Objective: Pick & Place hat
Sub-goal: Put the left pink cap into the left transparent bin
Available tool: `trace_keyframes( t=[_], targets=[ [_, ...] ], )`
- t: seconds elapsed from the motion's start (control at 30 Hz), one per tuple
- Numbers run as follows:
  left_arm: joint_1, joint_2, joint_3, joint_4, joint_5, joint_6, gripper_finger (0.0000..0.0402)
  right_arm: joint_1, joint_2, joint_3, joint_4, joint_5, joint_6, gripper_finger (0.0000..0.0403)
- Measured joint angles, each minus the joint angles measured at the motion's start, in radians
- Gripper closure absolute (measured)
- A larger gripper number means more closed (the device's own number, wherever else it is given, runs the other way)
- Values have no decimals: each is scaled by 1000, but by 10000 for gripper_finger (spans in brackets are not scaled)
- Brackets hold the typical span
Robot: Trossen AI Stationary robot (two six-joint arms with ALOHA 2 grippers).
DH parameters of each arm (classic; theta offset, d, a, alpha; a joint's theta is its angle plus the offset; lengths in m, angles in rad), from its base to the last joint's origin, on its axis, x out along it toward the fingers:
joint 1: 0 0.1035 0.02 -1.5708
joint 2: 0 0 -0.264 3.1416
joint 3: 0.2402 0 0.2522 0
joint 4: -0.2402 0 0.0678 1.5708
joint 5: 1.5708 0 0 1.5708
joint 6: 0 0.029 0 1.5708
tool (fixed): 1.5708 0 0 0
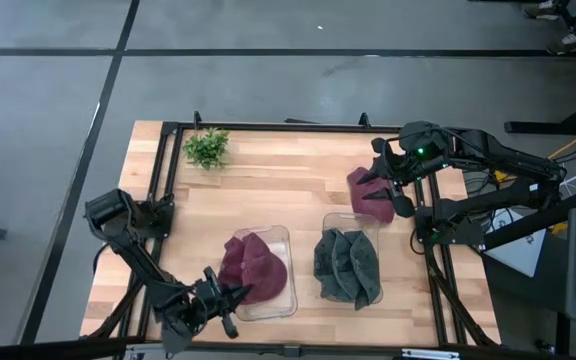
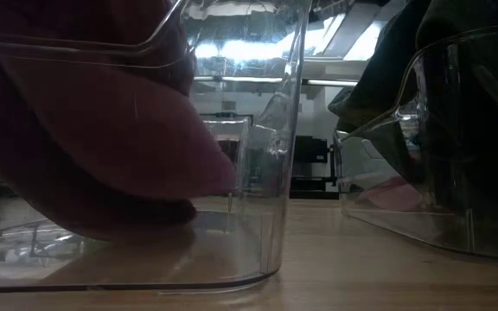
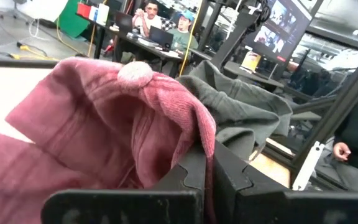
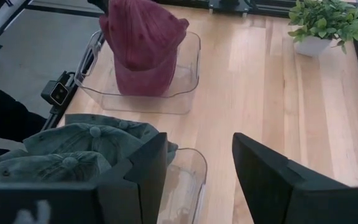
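A maroon hat [image 1: 255, 265] sits in the left clear bin [image 1: 290, 240], its underside on the bin floor [image 2: 102, 226]. My left gripper [image 1: 230, 298] is at the bin's near left corner, shut on this hat [image 3: 104, 118]. Several grey-green hats [image 1: 348, 265] fill the right clear bin [image 1: 328, 218]. A second maroon hat [image 1: 366, 190] lies on the table behind that bin. My right gripper [image 1: 396, 198] hangs over this hat, open [image 4: 199, 168], with only table and bin showing between its fingers. My left gripper pinches a fold of the maroon hat's cloth at its edge [image 3: 205, 134] between the two shut fingers. It comes roughly level from the table's near left side. The hat bulges up ahead of the fingers, its top button [image 3: 135, 72] raised, and its underside rests in the bin.
A small potted plant [image 1: 206, 147] stands near the table's far left corner. Bare wood lies between the plant and the bins [image 4: 272, 93]. A black frame rail [image 1: 268, 127] edges the table. People sit at desks beyond the table [image 3: 166, 22].
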Motion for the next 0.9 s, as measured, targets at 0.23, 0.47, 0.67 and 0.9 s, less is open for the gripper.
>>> trace_keyframes(
  t=[0.23, 0.47, 0.67, 0.9],
  targets=[
    [0, 27, 0, 1, 58, -86, 398, 0, 0, 0, 0, 0, 0, 221],
    [0, 27, 0, 1, 128, -146, 384, 0, 0, 0, 0, 0, 0, 221],
    [0, 27, 0, 8, 127, -152, 354, 0, 0, 0, 0, 0, 0, 221],
    [0, 27, 0, 88, 184, -192, 299, 0, 0, 0, 0, 0, 0, 221]
  ],
)
